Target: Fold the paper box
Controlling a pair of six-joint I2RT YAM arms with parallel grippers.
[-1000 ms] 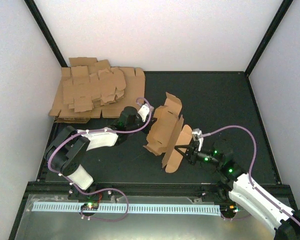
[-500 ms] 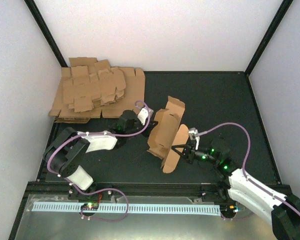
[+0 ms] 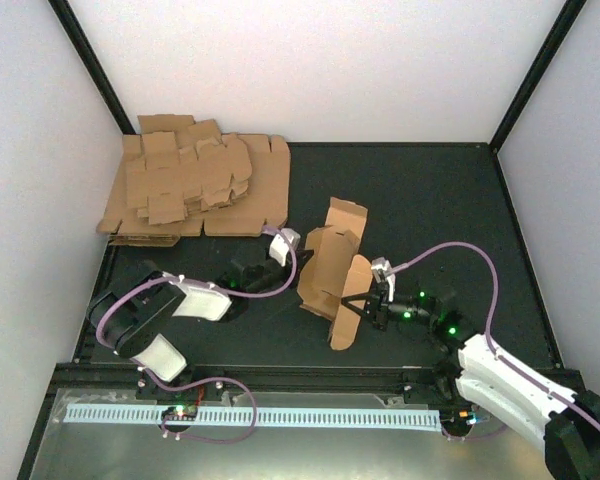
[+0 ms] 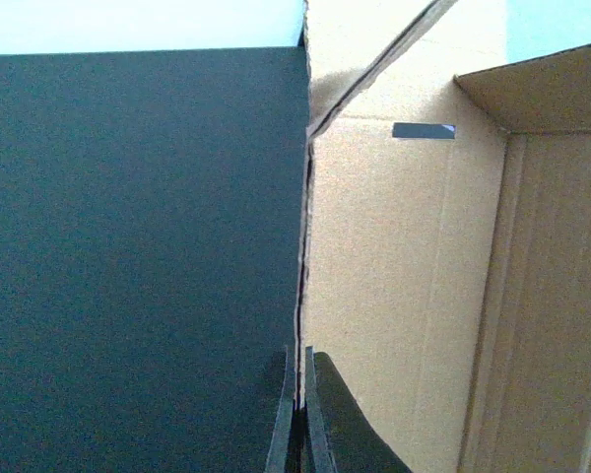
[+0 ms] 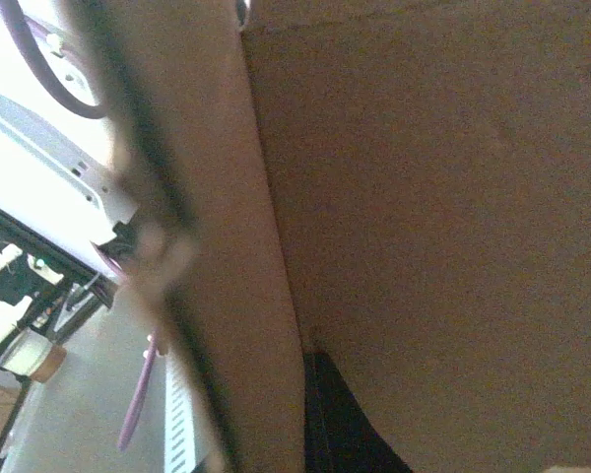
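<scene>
The paper box (image 3: pixel 332 268) is a partly folded brown cardboard piece, held upright above the black mat between both grippers. My left gripper (image 3: pixel 298 272) is shut on its left edge. In the left wrist view the thin fingers (image 4: pixel 313 414) pinch that cardboard edge, and the box (image 4: pixel 404 296) fills the right half. My right gripper (image 3: pixel 356 303) is shut on a lower flap at the box's right side. In the right wrist view brown cardboard (image 5: pixel 424 197) covers about the right three quarters, with one dark finger (image 5: pixel 340 424) against it.
A thick pile of flat brown cardboard sheets (image 3: pixel 195 185) lies at the back left of the mat. White walls with black corner posts enclose the table. A perforated white rail (image 3: pixel 250 415) runs along the near edge by the arm bases.
Both grippers have carried the box slightly toward the near edge. The left arm has stretched out flatter; the box's flaps stand closer together.
</scene>
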